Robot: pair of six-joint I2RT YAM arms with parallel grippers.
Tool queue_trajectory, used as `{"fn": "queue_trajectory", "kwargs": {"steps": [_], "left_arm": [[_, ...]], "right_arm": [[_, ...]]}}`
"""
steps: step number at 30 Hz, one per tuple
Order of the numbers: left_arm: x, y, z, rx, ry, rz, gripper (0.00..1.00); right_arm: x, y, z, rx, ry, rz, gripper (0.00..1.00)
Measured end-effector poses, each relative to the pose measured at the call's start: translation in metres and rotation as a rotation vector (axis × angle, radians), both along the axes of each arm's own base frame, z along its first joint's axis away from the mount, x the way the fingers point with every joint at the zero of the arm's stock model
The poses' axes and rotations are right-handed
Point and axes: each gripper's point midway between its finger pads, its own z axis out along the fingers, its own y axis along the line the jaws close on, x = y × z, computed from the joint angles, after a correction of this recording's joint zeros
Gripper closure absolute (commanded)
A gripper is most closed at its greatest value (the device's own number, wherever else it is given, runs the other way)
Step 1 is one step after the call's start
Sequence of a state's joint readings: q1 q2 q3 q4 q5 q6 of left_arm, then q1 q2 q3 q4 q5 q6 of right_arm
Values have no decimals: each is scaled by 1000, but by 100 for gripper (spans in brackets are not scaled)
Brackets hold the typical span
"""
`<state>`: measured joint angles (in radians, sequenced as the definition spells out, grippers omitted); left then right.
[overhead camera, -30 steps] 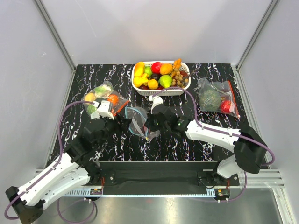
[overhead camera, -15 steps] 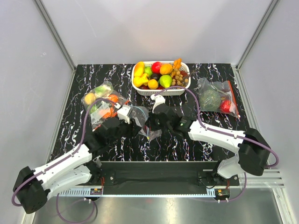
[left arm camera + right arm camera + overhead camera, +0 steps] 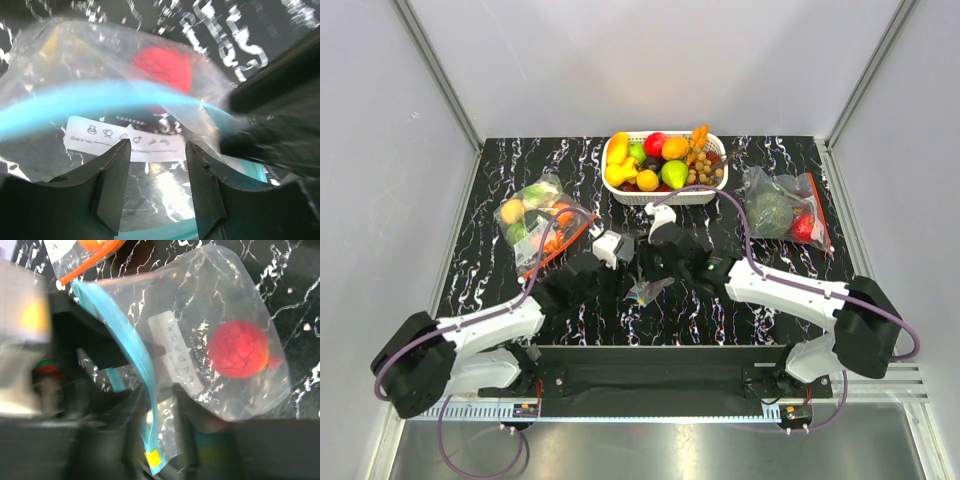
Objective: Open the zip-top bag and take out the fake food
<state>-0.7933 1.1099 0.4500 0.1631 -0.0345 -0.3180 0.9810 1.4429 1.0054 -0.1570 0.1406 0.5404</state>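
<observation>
Top view barely shows you the zip-top bag (image 3: 646, 290), front centre of the table (image 3: 490, 270) between both arms. Right wrist view gives its teal strip (image 3: 125, 335) and the red fruit (image 3: 238, 348) inside. Left gripper (image 3: 157, 185) reaches in low, jaws apart at the bag's mouth. Right gripper (image 3: 645, 270) is angled in opposite and blurred, its jaws part open.

**A:** Entry one, the landmark?
**B:** White basket (image 3: 620, 196), sitting at the far middle of the black marbled table (image 3: 510, 165) and carrying yellow, green and orange fruits (image 3: 674, 173).
**A:** Left of the basket?
**B:** Clear bag with orange-red zip strip (image 3: 538, 218), lying a little nearer the front, bulging with green, yellow and orange pieces.
**A:** Right of the basket?
**B:** Second orange-red-strip bag (image 3: 782, 212), lying flat, holding a large green piece (image 3: 769, 213) and a small red piece (image 3: 803, 227).
</observation>
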Motion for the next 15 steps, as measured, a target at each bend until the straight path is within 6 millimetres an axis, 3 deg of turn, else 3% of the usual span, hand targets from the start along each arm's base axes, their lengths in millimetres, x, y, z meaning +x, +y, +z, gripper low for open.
{"fn": "queue_trajectory", "kwargs": {"steps": [3, 6, 11, 15], "left_arm": [[2, 2, -15, 36, 24, 16, 47], [5, 4, -21, 51, 30, 34, 47], [8, 3, -27, 60, 33, 42, 47], [10, 1, -27, 52, 30, 43, 46]], "right_arm": [[0, -8, 6, -9, -15, -19, 35], [0, -20, 19, -5, -46, -46, 32], [8, -35, 39, 1, -117, -105, 48], [25, -44, 23, -59, -116, -148, 57]]}}
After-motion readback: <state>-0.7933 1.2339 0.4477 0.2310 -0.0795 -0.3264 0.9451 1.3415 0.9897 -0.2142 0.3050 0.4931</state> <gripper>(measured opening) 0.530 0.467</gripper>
